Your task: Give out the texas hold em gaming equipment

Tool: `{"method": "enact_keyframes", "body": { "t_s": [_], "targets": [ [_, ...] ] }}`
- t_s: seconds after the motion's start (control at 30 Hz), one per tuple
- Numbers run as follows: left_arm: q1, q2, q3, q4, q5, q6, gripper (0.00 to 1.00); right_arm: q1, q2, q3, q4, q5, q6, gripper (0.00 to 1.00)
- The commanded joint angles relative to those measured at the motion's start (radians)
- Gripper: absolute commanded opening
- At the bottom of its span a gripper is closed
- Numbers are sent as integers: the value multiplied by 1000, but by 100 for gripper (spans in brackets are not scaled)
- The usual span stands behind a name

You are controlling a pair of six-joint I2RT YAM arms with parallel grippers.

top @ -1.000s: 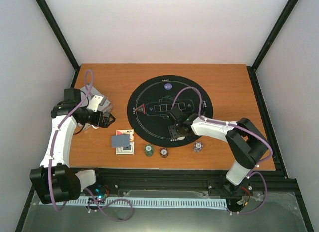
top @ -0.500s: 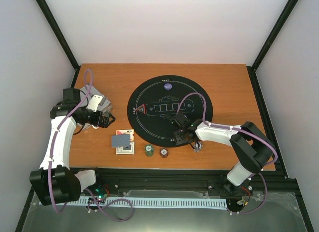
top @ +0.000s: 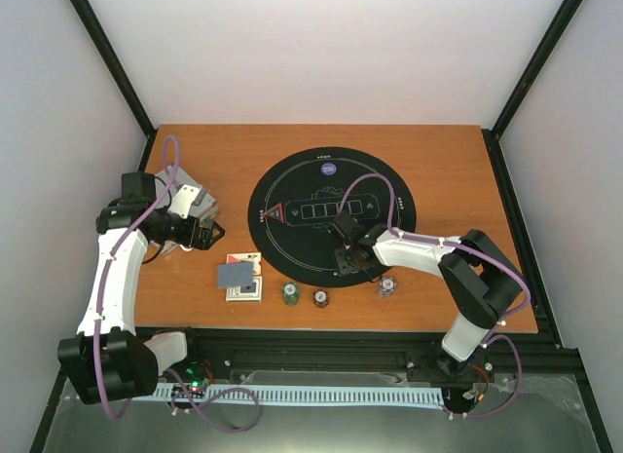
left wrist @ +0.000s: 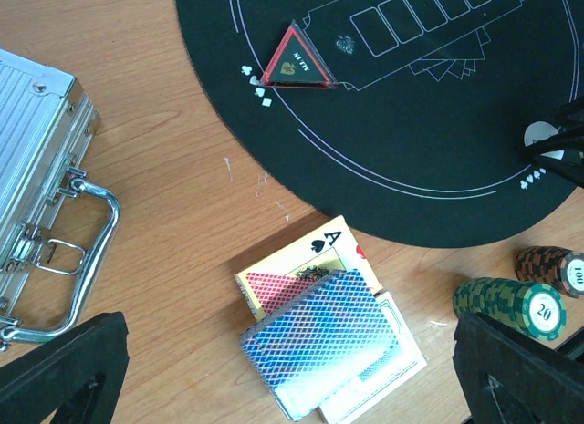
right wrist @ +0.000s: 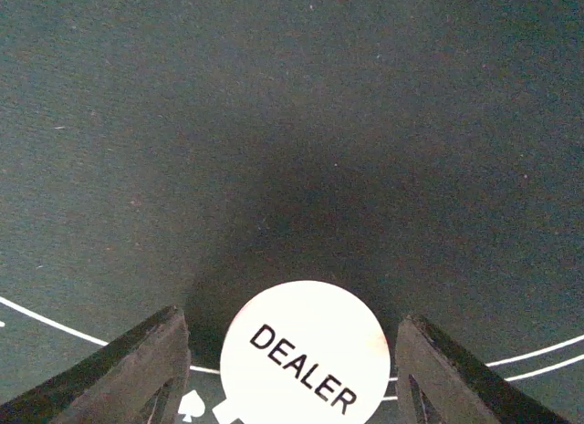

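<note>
Squarely between the fingers of the right claw lies the white dealer button, flat on the black mat with its lettering up. The jaws stand apart, one on either side, with a sliver of mat showing on each flank, so I judge the button straddled rather than pinched. Being round, it has no long axis, so the closing direction matters little; what counts is that it sits centred and deep between the fingers. Just off this claw, toward the table's near edge, sits a blue-white chip stack. The left claw hangs well apart, spread wide and holding nothing, looking down on the grey-backed cards, with green chips off to its right; the right arm is plainly the nearer
</note>
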Motion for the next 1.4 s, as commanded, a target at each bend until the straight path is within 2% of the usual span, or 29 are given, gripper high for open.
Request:
{"method": "enact_keyframes", "body": {
  "t_s": [0.0,0.23,0.7,0.9,0.97,1.13,1.27,1.37],
  "targets": [
    [7,-17,45,-18,33,-6,100,6,28,13,-26,27,-9,62],
    [8,-10,58,-10,25,-12,100,-21,-13,-53,-24,34,-4,61],
    [7,-16,65,-11,14,-20,100,-189,-42,-86,-51,103,-34,50],
    [7,-14,67,-14,22,-11,100,-230,-57,-86,-53,113,-8,51],
    [8,-15,63,-18,32,-3,100,-234,-63,-84,-45,100,-8,55],
    [6,-8,61,-17,24,-2,100,-201,-112,-22,-90,112,-30,72],
    [6,-1,63,-17,9,-3,100,-119,-172,78,-166,129,-37,81],
    [6,2,64,-16,-6,-5,100,-6,-194,153,-226,125,-22,87]
  ]
}}
